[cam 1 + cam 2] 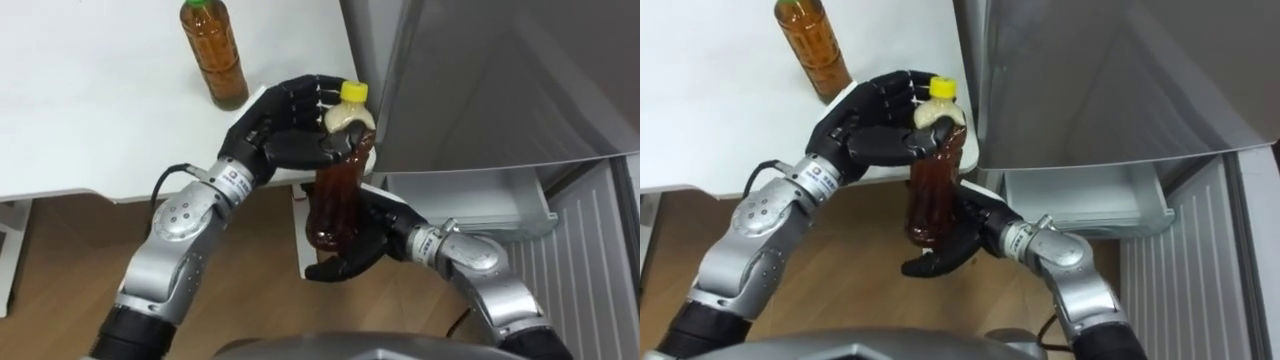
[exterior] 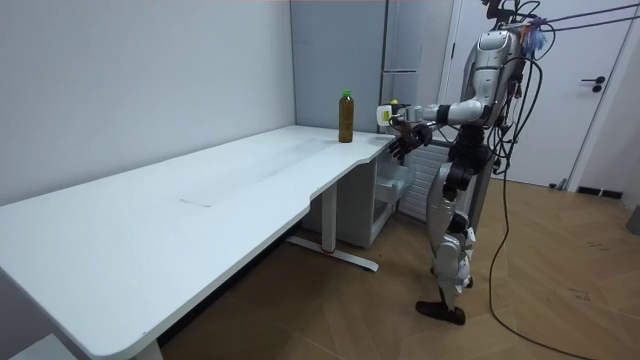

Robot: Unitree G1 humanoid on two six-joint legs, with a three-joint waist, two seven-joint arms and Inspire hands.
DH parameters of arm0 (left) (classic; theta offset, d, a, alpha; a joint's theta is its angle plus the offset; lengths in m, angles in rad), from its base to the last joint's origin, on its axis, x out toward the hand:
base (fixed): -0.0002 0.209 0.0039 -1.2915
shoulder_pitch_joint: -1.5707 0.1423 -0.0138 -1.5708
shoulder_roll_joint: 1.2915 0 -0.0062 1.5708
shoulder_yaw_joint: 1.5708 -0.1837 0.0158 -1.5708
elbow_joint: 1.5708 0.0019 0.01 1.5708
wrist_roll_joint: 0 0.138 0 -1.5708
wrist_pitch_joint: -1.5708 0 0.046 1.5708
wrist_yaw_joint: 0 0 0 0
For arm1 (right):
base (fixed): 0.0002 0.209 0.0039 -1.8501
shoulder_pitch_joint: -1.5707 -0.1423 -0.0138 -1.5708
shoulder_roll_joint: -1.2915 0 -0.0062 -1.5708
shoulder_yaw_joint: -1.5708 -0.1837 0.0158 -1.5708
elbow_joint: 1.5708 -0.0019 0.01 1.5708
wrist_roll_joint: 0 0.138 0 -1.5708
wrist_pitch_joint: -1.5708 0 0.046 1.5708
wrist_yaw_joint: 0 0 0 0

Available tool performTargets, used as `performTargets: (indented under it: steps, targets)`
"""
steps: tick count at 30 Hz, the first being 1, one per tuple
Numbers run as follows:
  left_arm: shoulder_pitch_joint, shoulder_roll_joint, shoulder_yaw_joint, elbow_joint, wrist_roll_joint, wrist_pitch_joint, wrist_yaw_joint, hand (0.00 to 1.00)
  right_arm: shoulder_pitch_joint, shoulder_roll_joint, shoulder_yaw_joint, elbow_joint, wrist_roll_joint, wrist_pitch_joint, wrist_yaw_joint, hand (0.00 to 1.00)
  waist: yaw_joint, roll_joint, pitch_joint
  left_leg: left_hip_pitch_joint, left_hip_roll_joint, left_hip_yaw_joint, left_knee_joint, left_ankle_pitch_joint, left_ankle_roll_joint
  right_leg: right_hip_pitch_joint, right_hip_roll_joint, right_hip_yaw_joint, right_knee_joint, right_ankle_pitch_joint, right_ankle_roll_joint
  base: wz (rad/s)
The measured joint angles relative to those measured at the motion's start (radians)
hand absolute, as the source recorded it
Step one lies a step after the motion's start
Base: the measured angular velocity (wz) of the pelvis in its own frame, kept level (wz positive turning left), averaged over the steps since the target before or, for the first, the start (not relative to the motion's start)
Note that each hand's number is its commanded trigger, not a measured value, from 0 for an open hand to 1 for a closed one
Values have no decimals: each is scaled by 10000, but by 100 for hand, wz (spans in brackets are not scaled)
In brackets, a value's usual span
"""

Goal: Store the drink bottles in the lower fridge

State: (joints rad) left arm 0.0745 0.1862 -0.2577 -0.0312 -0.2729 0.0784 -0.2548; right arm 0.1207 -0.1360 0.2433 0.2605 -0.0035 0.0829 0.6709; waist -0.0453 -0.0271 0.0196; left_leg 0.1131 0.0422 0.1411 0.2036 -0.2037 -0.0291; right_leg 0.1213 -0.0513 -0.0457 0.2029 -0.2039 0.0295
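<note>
A yellow-capped bottle [image 1: 335, 195] is held upright off the table [image 1: 90, 100] corner. Its neck is clasped by the left hand [image 1: 285, 125] and the right hand is open at its base. Its pale label cannot be read. A green-capped bottle [image 1: 213, 55] stands on the table.

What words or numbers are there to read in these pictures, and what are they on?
None can be read.
Yellow-capped bottle, held in the left hand: pale band under its cap, no print legible.
Green-capped bottle on the white table: no print legible.
White tag on the left wrist: dark marks, too small to read.
</note>
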Motion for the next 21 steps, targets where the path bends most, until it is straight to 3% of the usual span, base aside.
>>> performTargets:
  steps: [10,11,21]
  targets:
    - [124,44,-217,-1,809,-423,-16,100,222,-199,-6,-326,665,0,358,0,183,13,-26,-65,13,-2,22,0,-1,-59,10,-29,0,3,-5,0]
    - [124,46,-216,-1,808,-477,-18,100,243,-208,-6,-326,801,0,360,100,212,18,-30,-80,13,-2,22,0,-1,-74,10,-28,4,3,-5,0]
    - [131,35,-298,0,794,-1084,-38,100,267,-245,-3,-324,1693,-2,288,100,279,37,-52,-159,21,-20,44,0,-1,-135,16,-52,27,18,-21,0]
